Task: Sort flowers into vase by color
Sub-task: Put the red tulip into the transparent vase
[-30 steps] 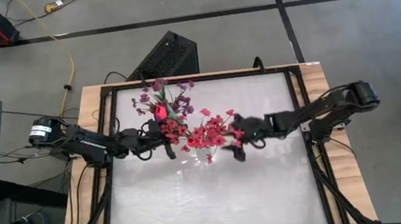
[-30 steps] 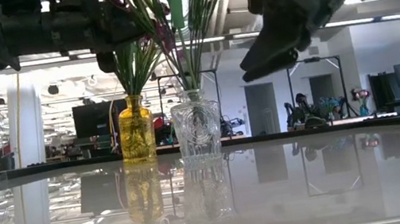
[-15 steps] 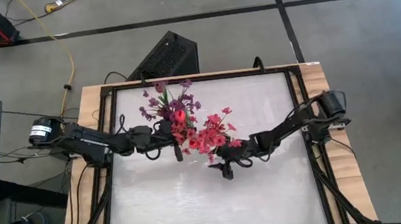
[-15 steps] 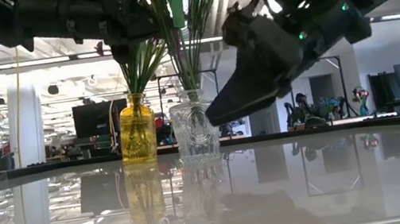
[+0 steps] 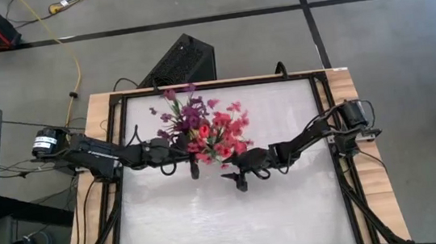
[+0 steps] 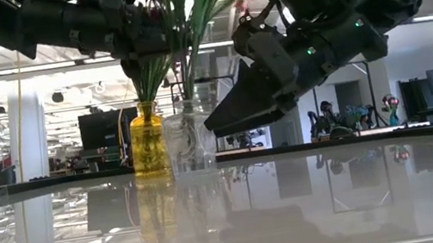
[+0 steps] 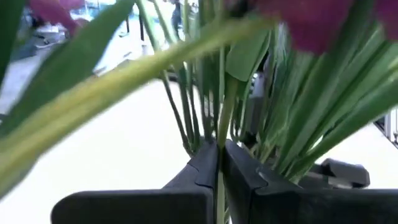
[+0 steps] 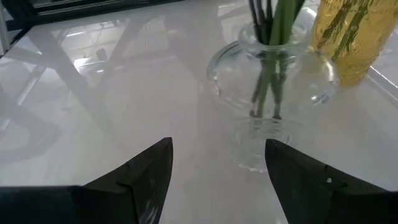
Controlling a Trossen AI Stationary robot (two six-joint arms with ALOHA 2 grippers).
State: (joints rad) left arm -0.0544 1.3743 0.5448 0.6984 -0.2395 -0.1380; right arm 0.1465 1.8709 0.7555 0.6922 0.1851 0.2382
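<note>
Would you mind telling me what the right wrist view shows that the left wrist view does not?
Only the right wrist view shows the open right gripper facing the clear glass vase, with the yellow vase beside it, both on the table. Only the left wrist view shows the left gripper shut on a thin green stem, and a blurred purple blossom. Both show green flower stems.

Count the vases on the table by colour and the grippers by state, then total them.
Yellow vase: 1
Clear glass vase: 1
Left gripper, shut on a green stem: 1
Right gripper, open: 1
Total: 4
</note>
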